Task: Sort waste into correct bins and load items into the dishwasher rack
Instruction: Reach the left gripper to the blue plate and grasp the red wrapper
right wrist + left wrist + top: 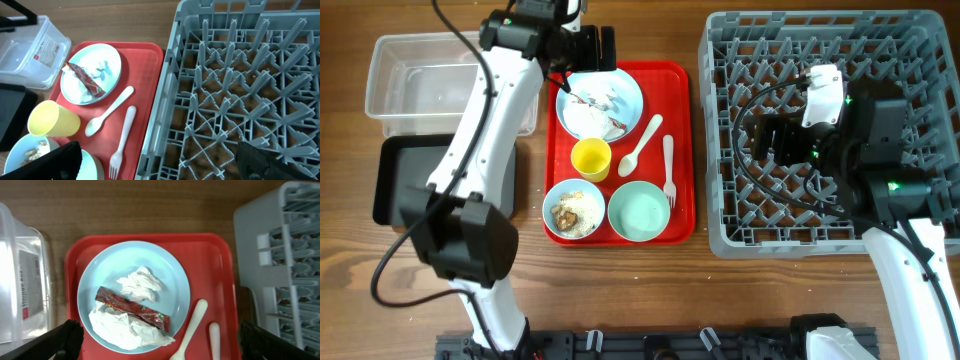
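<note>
**Left gripper open above the littered plate**

The left gripper (157,334) hangs with its fingers spread wide and empty over the pale blue plate (107,270) on the red tray (210,270). Crumpled white tissue (141,282) and a red wrapper (132,309) lie directly beneath it. The clear tub (25,280) sits to its left. The right gripper (157,152), also wide and empty, hovers over the grey dishwasher rack (240,75), with the tray to its left.

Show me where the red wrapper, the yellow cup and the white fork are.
red wrapper (131,307), left wrist view, its middle.
yellow cup (591,158), overhead view, its open mouth.
white fork (125,131), right wrist view, its handle.
</note>
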